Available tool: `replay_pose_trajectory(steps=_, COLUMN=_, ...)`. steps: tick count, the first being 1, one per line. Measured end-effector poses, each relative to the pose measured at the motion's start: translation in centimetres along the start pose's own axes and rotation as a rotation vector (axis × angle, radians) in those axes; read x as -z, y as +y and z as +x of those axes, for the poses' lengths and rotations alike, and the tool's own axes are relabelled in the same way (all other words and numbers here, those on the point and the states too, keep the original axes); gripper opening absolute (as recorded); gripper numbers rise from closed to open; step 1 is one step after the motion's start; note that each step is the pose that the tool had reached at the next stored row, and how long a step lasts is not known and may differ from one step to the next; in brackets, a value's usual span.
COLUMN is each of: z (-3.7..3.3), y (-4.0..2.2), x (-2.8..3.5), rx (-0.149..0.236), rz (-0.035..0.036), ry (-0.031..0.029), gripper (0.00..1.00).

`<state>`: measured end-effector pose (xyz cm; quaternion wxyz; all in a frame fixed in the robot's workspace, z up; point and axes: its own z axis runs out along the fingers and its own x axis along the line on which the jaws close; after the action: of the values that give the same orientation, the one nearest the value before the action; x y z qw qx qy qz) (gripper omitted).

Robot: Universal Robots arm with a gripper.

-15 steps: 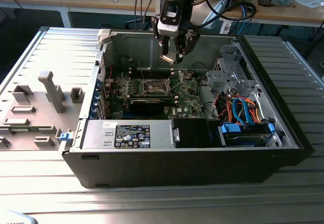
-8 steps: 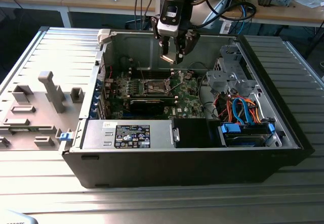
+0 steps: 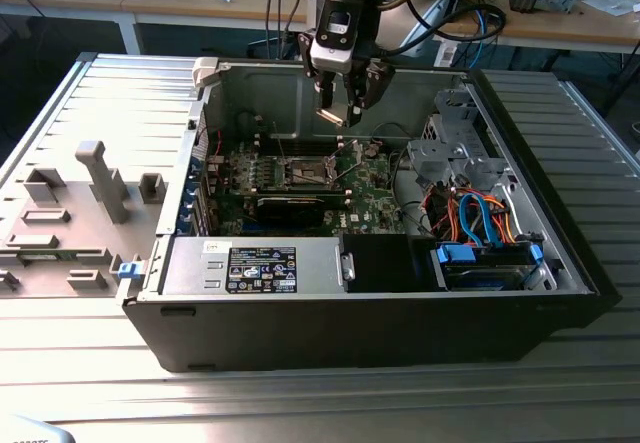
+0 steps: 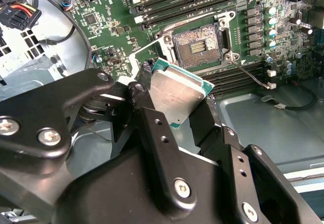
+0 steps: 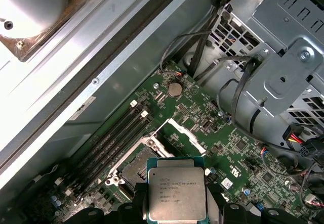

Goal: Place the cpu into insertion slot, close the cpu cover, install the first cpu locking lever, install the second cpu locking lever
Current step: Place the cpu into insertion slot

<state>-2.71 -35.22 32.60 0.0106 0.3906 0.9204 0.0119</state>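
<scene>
Ribbed metal counter [image 3: 90,363] carrying an open computer case [image 3: 300,333]. Pincer [image 3: 347,103] is clamped on the cpu [image 5: 176,193] by its edges, above the motherboard [image 4: 101,11] and clear of the insertion slot [image 4: 196,47]. Slot empty, contacts exposed. The cpu cover [image 5: 178,132] appears raised, though the angle is poor. No step complete: seating, cover and both levers outstanding.

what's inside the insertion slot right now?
Nothing seated: the insertion slot shows bare contacts in the second wrist view. The cpu, clamped in the pincer above the board, covers part of the slot in the first wrist view.
</scene>
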Motion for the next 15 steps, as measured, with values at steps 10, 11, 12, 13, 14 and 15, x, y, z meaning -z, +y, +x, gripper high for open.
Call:
replay_pose_trajectory(steps=10, z=0.0, y=0.0, x=-0.01, rx=-0.006, rz=0.0003, ry=-0.0004, gripper=0.55)
replay_pose_trajectory(steps=11, z=0.0, y=0.0, x=-0.01, rx=-0.006, rz=0.0004, ry=-0.0004, gripper=0.55)
replay_pose_trajectory(steps=12, z=0.0, y=0.0, x=-0.01, rx=-0.007, rz=0.0003, ry=-0.0004, gripper=0.55)
replay_pose_trajectory(steps=13, z=0.0, y=0.0, x=-0.01, rx=-0.007, rz=0.0004, ry=-0.0005, gripper=0.55)
replay_pose_trajectory(steps=14, z=0.0, y=0.0, x=-0.01, rx=-0.008, rz=0.0004, ry=-0.0005, gripper=0.55)
replay_pose_trajectory(steps=15, z=0.0, y=0.0, x=-0.01, rx=-0.008, rz=0.0003, ry=-0.0005, gripper=0.55)
